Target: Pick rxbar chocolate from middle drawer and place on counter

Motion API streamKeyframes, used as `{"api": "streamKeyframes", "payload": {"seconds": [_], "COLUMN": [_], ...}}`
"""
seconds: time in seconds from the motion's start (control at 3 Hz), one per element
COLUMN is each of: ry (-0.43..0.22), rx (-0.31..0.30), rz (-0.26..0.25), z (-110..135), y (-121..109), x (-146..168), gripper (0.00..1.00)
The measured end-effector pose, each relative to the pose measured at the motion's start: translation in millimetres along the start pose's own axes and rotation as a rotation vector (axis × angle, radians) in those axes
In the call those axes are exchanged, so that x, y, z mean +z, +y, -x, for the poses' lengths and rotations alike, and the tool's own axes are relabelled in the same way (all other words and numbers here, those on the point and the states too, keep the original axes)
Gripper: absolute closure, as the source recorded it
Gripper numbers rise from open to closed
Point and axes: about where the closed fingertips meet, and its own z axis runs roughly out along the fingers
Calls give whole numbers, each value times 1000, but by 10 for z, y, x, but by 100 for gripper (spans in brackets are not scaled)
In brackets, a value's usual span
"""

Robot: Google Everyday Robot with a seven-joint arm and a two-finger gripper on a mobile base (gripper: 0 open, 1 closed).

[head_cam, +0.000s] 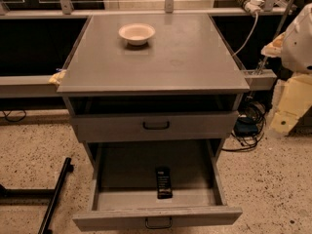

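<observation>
One slim, black-wrapped rxbar chocolate [164, 182] lies in the open grey metal middle drawer [156, 214], lower centre. The matte grey counter [190, 57] carries a round cream bowl [137, 33]. The pale claw [278, 45] hangs at the upper right edge; I cannot tell its state.

Workshop-like lab, grey metal cabinet [112, 128], speckled floor [273, 191], loose cables [249, 130], pincer [290, 106] at right edge
</observation>
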Motion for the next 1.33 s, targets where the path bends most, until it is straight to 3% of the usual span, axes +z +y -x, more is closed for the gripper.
{"api": "streamKeyframes", "payload": {"seconds": [0.33, 0.67, 1.0, 1.33], "ry": [0, -28, -111, -217], "rx": [0, 0, 5, 24], "rz": [0, -7, 38, 119], "z": [0, -7, -84, -151], "y": [0, -19, -73, -90], "x": [0, 87, 472, 1031], "gripper": [0, 18, 41, 65]}}
